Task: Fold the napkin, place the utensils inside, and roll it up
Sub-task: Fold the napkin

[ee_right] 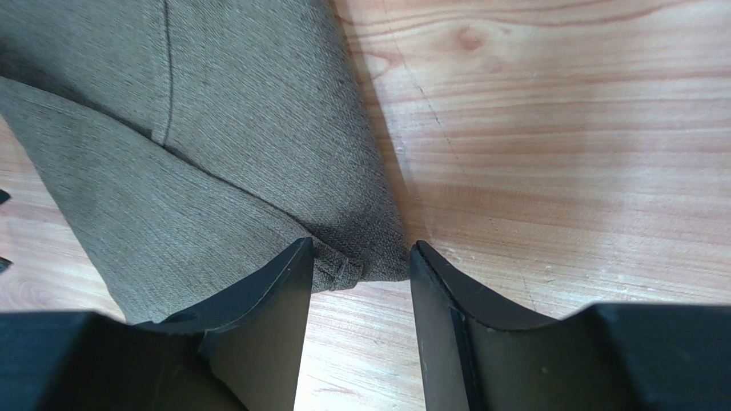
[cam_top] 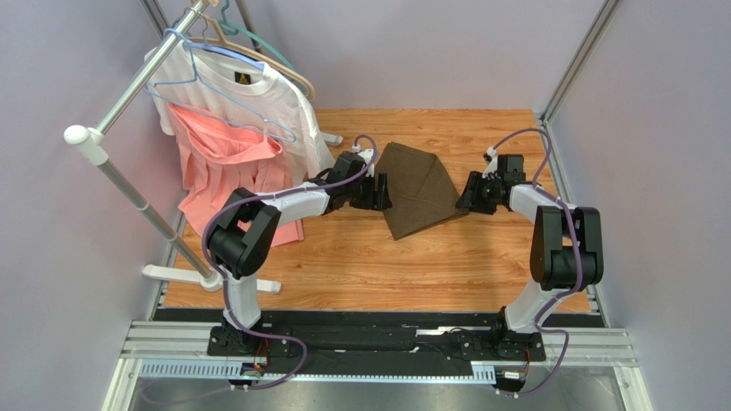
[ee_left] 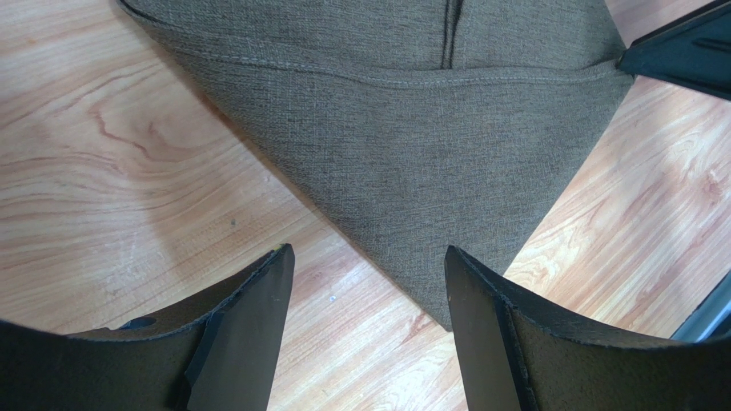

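The dark olive-brown napkin lies folded into a pointed shape on the wooden table, between my two grippers. My left gripper is open at its left edge; in the left wrist view one corner of the napkin points between the fingertips. My right gripper is open at its right corner; in the right wrist view the napkin's folded corner lies right at the gap between the fingertips. The knife and fork are out of view.
A clothes rack stands at the left with a white T-shirt and a pink garment on hangers. The wooden table is bounded by purple walls.
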Robot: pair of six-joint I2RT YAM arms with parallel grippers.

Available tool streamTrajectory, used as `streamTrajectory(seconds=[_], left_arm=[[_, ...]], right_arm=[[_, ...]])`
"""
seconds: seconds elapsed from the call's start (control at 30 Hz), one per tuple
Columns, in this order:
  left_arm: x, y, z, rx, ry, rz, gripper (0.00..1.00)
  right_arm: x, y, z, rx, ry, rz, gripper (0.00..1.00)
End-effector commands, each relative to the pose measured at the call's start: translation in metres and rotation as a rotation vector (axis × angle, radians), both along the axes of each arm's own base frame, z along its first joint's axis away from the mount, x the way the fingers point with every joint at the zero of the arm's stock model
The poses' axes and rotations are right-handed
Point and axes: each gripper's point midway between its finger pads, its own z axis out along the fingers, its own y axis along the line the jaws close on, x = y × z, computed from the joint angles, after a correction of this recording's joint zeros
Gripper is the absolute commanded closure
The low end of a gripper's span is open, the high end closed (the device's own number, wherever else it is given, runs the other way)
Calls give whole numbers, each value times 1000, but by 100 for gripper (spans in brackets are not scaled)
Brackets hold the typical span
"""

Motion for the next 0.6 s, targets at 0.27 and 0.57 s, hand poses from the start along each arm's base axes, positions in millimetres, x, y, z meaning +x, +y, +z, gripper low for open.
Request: streamTrajectory(seconds=[0.27, 0.57], left_arm=[[10, 0, 26, -32, -73, -32, 27], [0, 6, 39, -8, -99, -84, 27]], right_arm=[[-10, 1, -8, 20, 69, 0, 68], [-40, 4, -13, 19, 167, -57, 84]])
